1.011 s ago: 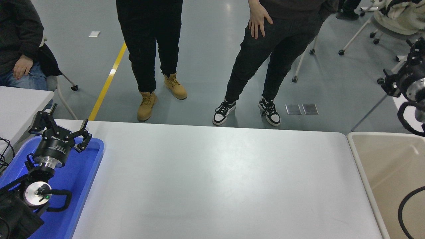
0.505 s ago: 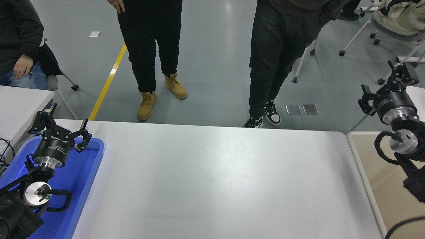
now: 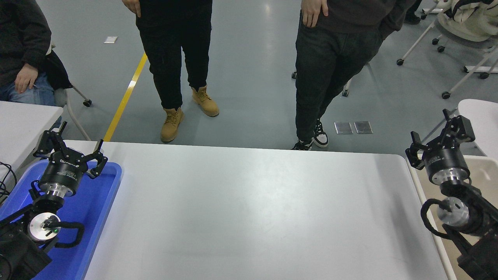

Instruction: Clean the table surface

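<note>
The table surface (image 3: pixel 249 210) is a wide glossy white top that fills the middle of the head view, and nothing lies on it. My right gripper (image 3: pixel 439 136) hangs open and empty just past the table's far right corner, over the beige bin. My left gripper (image 3: pixel 70 149) stands open and empty at the lower left, parked above the far end of the blue tray.
A blue tray (image 3: pixel 99 202) lies along the table's left edge. A beige bin (image 3: pixel 480 173) sits off the right edge. A smaller white table (image 3: pixel 23 120) stands at the far left. Two people (image 3: pixel 175 58) stand beyond the far edge, and a third (image 3: pixel 23 50) sits at the upper left.
My right arm has swung down and to the left, from the picture's right edge to the table's far right corner. The person at the right stepped closer together. The left arm has not moved.
</note>
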`<action>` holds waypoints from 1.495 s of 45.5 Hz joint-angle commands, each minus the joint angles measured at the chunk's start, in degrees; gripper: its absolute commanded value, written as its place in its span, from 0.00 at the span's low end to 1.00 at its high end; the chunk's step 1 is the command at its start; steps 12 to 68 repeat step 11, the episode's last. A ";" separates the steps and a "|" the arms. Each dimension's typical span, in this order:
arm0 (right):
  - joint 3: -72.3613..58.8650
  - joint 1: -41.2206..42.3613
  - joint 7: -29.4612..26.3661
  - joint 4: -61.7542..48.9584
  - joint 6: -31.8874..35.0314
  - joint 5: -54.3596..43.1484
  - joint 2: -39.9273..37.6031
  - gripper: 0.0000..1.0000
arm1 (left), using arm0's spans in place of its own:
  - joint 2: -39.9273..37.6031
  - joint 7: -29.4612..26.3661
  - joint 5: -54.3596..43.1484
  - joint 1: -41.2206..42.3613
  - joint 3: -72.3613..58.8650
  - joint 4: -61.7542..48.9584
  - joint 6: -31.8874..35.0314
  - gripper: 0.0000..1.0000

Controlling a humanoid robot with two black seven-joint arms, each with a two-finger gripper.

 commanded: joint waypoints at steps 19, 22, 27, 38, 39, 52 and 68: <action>-0.80 -1.33 0.45 -0.16 2.08 -0.01 0.11 0.99 | 0.00 0.00 0.00 0.00 0.00 0.00 0.00 1.00; -0.80 -1.33 0.45 -0.16 2.08 -0.01 0.11 0.99 | 0.00 0.00 0.00 0.00 0.00 0.00 0.00 1.00; -0.80 -1.33 0.45 -0.16 2.08 -0.01 0.11 0.99 | 0.00 0.00 0.00 0.00 0.00 0.00 0.00 1.00; -0.80 -1.33 0.45 -0.16 2.08 -0.01 0.11 0.99 | 0.00 0.00 0.00 0.00 0.00 0.00 0.00 1.00; -0.80 -1.33 0.45 -0.16 2.08 -0.01 0.11 0.99 | 0.00 0.00 0.00 0.00 0.00 0.00 0.00 1.00; -0.80 -1.33 0.45 -0.16 2.08 -0.01 0.11 0.99 | 0.00 0.00 0.00 0.00 0.00 0.00 0.00 1.00; -0.80 -1.33 0.45 -0.16 2.08 -0.01 0.11 0.99 | 0.00 0.00 0.00 0.00 0.00 0.00 0.00 1.00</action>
